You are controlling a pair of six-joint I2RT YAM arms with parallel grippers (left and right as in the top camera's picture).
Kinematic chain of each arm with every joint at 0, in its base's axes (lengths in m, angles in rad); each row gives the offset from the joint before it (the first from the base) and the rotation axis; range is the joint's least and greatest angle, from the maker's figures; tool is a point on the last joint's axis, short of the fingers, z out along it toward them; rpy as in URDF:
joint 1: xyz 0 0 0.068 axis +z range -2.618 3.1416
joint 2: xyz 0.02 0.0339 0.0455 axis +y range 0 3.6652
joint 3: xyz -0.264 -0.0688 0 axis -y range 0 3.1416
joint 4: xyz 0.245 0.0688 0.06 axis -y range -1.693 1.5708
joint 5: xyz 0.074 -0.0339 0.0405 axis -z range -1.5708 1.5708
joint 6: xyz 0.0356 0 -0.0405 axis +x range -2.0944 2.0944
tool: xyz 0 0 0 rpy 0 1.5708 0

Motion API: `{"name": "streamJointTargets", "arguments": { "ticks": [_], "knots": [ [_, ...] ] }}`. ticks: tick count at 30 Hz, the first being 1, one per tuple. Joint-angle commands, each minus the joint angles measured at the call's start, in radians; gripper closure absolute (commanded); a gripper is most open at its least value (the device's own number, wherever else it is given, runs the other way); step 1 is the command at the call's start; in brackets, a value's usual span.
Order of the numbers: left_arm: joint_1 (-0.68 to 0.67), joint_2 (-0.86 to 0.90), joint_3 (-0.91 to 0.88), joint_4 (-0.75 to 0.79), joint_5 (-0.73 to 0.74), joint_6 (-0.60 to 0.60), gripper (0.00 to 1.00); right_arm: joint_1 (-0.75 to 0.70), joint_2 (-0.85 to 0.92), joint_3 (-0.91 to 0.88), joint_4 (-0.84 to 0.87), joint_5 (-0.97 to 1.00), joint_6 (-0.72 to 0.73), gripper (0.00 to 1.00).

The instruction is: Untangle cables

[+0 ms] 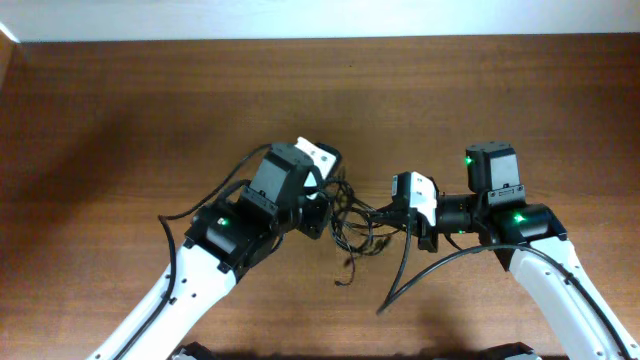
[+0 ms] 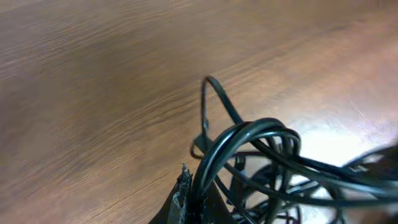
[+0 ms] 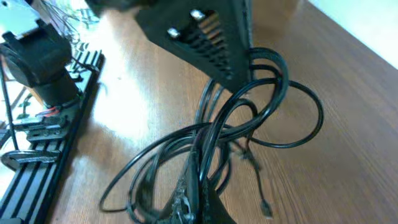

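You have the cables (image 1: 355, 232) bunched as one black tangle near the middle of the surface (image 1: 120, 100), strung between the two arms.

Left jaws — closed on the tangle. The left wrist view shows a bundle of several strands pinched at a fingertip (image 2: 180, 200) and arching up from it in a tight loop.

Right jaws — closed as well. Strands run straight into the tips at the bottom of the right wrist view. The grip is on the cables, though you cannot count how many strands are caught.

Between the two grips the cords cross and loop over one another, all lifted above the wood. One loose end trails toward the robot's side of the surface. A small plug (image 3: 265, 208) hangs in the air just beside the main tangle. The two grips sit near each other, facing across the knot.
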Motion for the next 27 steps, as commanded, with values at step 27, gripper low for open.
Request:
{"name": "streamJointTargets", "arguments": {
  "ticks": [27],
  "knots": [
    [0.007,0.068,-0.002,-0.11,-0.109,-0.089,1.0,-0.141,-0.01,0.008,0.276,0.435,0.849,0.96]
  ]
}}
